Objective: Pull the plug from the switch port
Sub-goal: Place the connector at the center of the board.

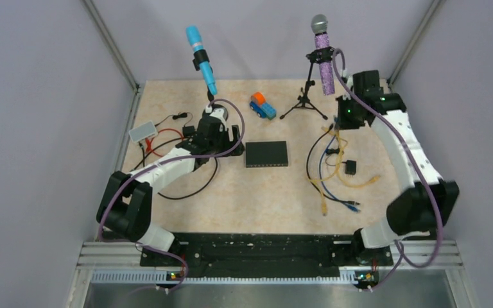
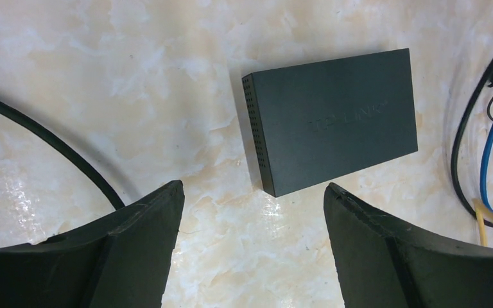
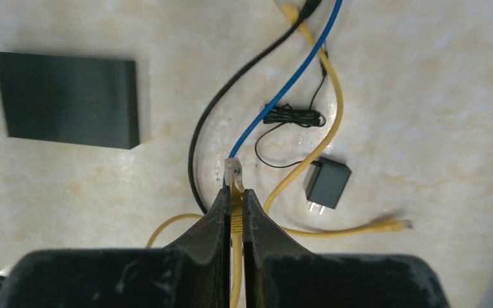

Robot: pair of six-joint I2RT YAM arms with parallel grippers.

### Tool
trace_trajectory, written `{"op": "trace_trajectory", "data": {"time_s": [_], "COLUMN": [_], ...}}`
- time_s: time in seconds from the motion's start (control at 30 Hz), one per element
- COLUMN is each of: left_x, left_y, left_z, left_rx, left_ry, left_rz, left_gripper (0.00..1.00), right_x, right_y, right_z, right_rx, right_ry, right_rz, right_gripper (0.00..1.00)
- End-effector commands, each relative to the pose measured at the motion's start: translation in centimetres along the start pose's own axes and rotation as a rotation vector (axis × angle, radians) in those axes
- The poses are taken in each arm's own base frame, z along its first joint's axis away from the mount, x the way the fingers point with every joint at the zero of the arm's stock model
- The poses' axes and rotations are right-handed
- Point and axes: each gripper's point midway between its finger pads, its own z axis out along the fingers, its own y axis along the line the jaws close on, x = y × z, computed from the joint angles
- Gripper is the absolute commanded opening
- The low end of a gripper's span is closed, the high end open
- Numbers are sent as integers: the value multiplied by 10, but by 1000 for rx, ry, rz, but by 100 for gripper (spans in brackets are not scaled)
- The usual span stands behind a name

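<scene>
The switch (image 1: pixel 266 154), a flat black box, lies flat near the middle of the table (image 1: pixel 263 199), between the two arms. The pictures do not show clearly which edge holds the ports; the left wrist view shows only one short side with small vent holes. The plug (image 3: pixel 233 170), a clear connector at the end of a yellow cable (image 3: pixel 236 224), is well apart from the switch, to its right side. The right gripper (image 3: pixel 233 192) is closed tight on this yellow cable just behind the plug, and the plug sticks out past the fingertips and hangs over the table. Under it lie a blue cable (image 3: pixel 295 83) and a black cable (image 3: pixel 196 147), running side by side in curves, and near them a small black adapter (image 3: pixel 327 183) with its thin cord in a bundle. The left gripper (image 2: pixel 253 187) hovers just beside the left end of the switch; its fingers (image 2: pixel 147 218) are wide apart and hold nothing. Further away on the table are a small white box (image 1: pixel 142 131) at the left edge, an orange and blue toy car (image 1: pixel 262 106) behind the switch, a blue microphone (image 1: pixel 199 58) standing at the back left, and a purple microphone (image 1: pixel 323 58) on a tripod at the back right.
</scene>
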Motion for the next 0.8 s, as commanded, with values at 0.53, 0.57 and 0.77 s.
{"op": "trace_trajectory", "data": {"time_s": [0.53,0.57,0.77], "left_x": [-9,-7,15], "left_y": [-19,-24,-31], "left_z": [31,38,77], "left_rx": [124,143,184], "left_ry": [-34,0,136], "left_rz": [35,35,-4], "left_gripper": [97,95,90], "right_x": [-16,-18,-26], "right_y": [-80,-76,-45], "right_z": [136,122,30], "right_rx": [87,75,-47], "right_ry": [-93,-142,-355], "right_rz": [412,424,423], "right_gripper": [52,58,66]}}
